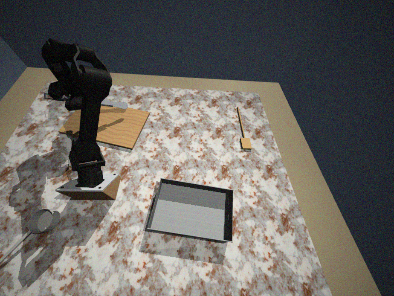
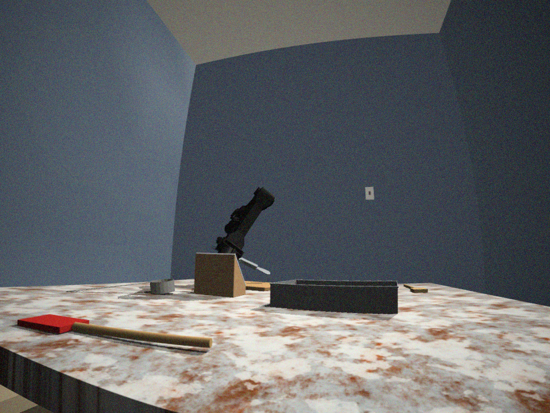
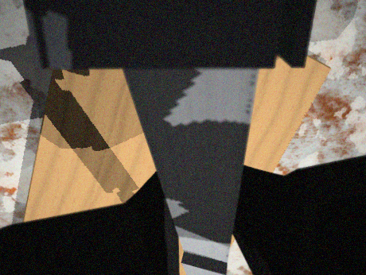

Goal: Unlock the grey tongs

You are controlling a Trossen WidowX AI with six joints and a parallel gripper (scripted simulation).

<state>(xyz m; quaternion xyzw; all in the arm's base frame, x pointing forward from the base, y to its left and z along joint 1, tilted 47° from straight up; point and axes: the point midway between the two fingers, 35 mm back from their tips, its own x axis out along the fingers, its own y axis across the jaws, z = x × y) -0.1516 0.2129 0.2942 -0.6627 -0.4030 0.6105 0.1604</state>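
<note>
My gripper (image 1: 65, 97) (image 3: 187, 165) is shut on the grey tongs (image 1: 120, 105) (image 2: 255, 268) (image 3: 199, 159). It holds them above the table, near the far left. In the exterior view the tongs slope, with the pale tip end lower on the right. A thin loop at their other end shows left of the gripper in the top view. Whether they are locked cannot be told. The wooden board (image 1: 135, 127) (image 2: 256, 285) (image 3: 278, 115) lies below, partly hidden behind the arm. The dark roasting tin (image 1: 228, 216) (image 2: 333, 299) stands apart, with no tongs across it.
A brown wedge-shaped base (image 1: 110, 191) (image 2: 214, 274) carries the arm. A grey ladle (image 1: 44, 222) (image 2: 162, 287) lies at the left. A wooden tool with a square head (image 1: 245, 143) (image 2: 418, 290) lies at the far right. A red-headed tool (image 2: 53, 323) lies near the front edge in the exterior view.
</note>
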